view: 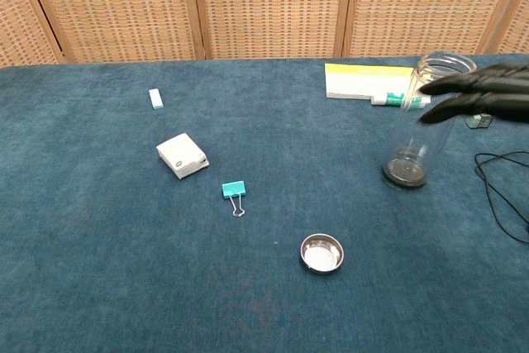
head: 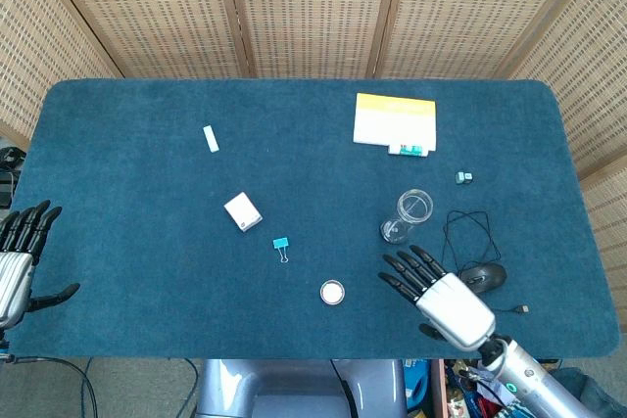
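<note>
The right hand [head: 443,296], silver-backed with black jointed fingers [view: 475,82], hangs above the tabletop [head: 127,242] with fingers spread apart and nothing in them. It is near the jar [head: 407,215], a tall clear glass cylinder with a dark base and an open round mouth, standing upright on the right half of the tabletop; in the chest view the fingertips lie across the jar's upper part, though whether they touch it I cannot tell. Just beside the hand lies a black rounded mouse [head: 484,277] with its thin cord [head: 460,237] looped on the cloth. A small shiny metal lid [head: 332,292], round and shallow, lies left of the hand, apart from the jar.

The left hand [head: 18,259] sits at the tabletop's left edge, fingers apart, holding nothing.

The tabletop is covered in deep blue napped fabric. On it rest a white box [head: 243,211], a teal binder clip [head: 281,245] with wire loops, a slim white eraser [head: 211,138], a flat yellow and white pad [head: 395,116] with a small tube [head: 409,151] at its edge, and a tiny green cube [head: 464,177]. Woven cane screens [head: 313,7] stand behind
</note>
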You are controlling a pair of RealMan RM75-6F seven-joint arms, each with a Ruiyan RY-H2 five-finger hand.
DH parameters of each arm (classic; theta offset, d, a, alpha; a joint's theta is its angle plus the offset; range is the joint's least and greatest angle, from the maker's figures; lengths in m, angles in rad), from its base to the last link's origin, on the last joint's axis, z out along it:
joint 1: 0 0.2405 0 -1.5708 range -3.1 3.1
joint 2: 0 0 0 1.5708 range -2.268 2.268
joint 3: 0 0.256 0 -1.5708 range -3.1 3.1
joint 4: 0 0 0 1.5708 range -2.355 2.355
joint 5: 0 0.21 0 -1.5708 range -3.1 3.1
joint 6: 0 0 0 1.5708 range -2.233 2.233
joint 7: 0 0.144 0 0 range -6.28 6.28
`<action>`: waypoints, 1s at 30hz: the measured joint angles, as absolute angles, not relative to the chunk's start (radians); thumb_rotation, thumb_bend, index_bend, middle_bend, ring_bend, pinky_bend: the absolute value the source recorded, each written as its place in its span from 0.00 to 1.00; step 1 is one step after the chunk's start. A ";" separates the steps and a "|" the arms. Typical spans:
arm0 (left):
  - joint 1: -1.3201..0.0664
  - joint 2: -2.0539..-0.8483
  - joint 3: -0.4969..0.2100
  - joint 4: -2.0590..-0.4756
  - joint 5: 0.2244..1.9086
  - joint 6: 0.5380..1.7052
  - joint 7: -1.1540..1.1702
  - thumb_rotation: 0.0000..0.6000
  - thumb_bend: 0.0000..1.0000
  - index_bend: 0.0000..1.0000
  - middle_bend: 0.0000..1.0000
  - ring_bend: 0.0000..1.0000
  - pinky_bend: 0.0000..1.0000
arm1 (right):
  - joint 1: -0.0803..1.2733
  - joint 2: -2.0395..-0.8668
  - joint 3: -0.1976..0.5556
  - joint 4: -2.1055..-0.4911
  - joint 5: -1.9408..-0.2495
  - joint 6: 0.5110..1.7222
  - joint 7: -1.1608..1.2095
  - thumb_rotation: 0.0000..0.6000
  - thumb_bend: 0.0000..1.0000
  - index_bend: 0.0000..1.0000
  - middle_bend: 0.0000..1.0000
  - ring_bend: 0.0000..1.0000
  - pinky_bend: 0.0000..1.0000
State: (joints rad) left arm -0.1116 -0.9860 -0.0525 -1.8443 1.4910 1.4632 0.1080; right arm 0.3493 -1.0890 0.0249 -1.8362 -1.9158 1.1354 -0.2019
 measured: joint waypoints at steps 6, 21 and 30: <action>-0.119 -0.985 -0.053 -1.839 1.480 1.446 0.107 1.00 0.10 0.00 0.00 0.00 0.00 | 0.444 -1.146 0.086 -1.879 -1.752 0.964 -0.329 1.00 0.10 0.21 0.07 0.00 0.05; -0.132 -0.988 -0.057 -1.834 1.456 1.424 0.110 1.00 0.10 0.00 0.00 0.00 0.00 | 0.623 -1.356 0.166 -1.823 -1.336 0.755 -0.597 1.00 0.33 0.39 0.08 0.00 0.05; -0.132 -0.987 -0.058 -1.833 1.448 1.423 0.104 1.00 0.10 0.00 0.00 0.00 0.00 | 0.695 -1.500 0.155 -1.758 -1.136 0.776 -0.738 1.00 0.41 0.42 0.07 0.00 0.03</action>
